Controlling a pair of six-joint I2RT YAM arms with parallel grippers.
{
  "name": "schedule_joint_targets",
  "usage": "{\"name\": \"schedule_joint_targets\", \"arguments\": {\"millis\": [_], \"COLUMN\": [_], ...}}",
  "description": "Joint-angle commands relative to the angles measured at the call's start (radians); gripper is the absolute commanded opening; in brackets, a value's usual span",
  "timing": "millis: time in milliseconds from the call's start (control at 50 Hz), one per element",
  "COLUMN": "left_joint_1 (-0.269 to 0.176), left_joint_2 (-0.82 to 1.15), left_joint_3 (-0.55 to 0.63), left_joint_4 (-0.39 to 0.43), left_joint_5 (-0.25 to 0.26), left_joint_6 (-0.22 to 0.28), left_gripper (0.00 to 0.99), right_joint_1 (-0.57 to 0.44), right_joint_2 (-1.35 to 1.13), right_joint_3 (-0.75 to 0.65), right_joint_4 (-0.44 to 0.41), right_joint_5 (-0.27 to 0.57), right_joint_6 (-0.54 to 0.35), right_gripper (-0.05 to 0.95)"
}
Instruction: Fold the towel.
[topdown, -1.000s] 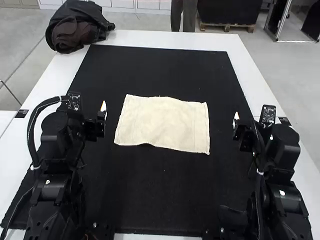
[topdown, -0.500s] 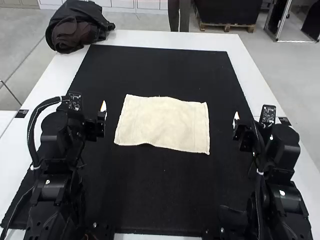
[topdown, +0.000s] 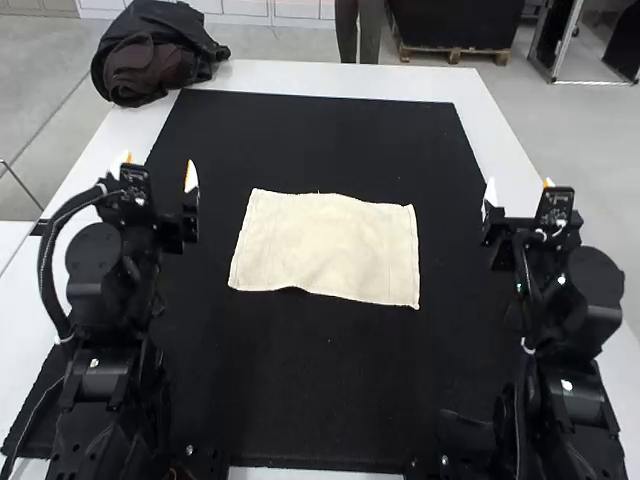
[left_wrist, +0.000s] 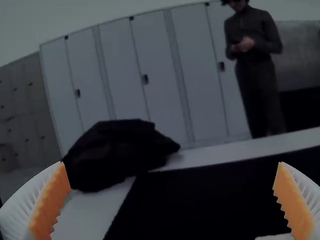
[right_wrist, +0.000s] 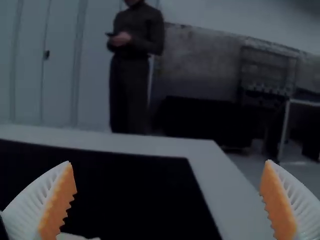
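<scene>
Preparation looks like the step in hand: folding has yet to begin, and you have both arms ready on either side. Your black jointed left arm (topdown: 95, 270) and black jointed right arm (topdown: 578, 300) stand apart from the cream rectangular cloth towel (topdown: 328, 248). It lies spread between them near the middle of the mat, unfolded, its near edge a little wavy. Your left pincer (left_wrist: 171, 164) and right pincer (right_wrist: 168, 162) are both released and empty, their white ribbed fingers (left_wrist: 27, 202) and orange pads (left_wrist: 54, 197) well apart. Next, you will probably want to bring both inward, tip them down and pinch two corners along one edge, then carry that edge over to the opposite one. Take care to catch the cloth itself: it is thin, and a shallow pinch could slip or ruck it.

Behind everything stand tall pale lockers (left_wrist: 120, 60) with dark handles. Your white flat-topped surface (topdown: 330, 80) carries a large black rectangular mat (topdown: 330, 380), with a slumped black and brown fabric bag (topdown: 155, 50) at the far left corner, well clear of your work.
</scene>
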Motion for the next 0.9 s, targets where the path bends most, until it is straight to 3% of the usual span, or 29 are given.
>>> {"name": "schedule_joint_targets", "arguments": {"millis": [0,200,440,580,680,780,880], "left_joint_1": [0.003,0.007,0.009,0.003,0.003,0.003,-0.004], "left_joint_2": [0.044,0.356,0.798,0.99,1.13,1.24,1.3], "left_joint_3": [0.121,0.333,0.546,0.57,0.564,0.544,0.53], "left_joint_4": [0.016,0.019,0.01,0.036,0.051,0.092,0.123], "left_joint_5": [-0.058,-0.082,-0.07,-0.075,-0.075,-0.075,-0.085], "left_joint_6": [0.013,0.007,-0.005,-0.009,-0.082,-0.124,-0.128], "left_gripper": [0.951,0.954,0.959,0.959,0.959,0.959,0.957], "right_joint_1": [-0.021,-0.021,-0.018,-0.01,-0.001,0.004,0.004], "right_joint_2": [0.022,0.286,0.763,1.024,1.191,1.298,1.34], "right_joint_3": [0.118,0.325,0.537,0.614,0.638,0.626,0.612], "right_joint_4": [0.013,0.016,-0.004,-0.059,-0.073,-0.042,0.002], "right_joint_5": [-0.081,-0.112,-0.132,-0.135,-0.112,-0.109,-0.073], "right_joint_6": [0.01,0.114,0.191,0.191,0.178,0.178,0.174], "right_gripper": [0.84,0.85,0.91,0.91,0.91,0.91,0.91]}}
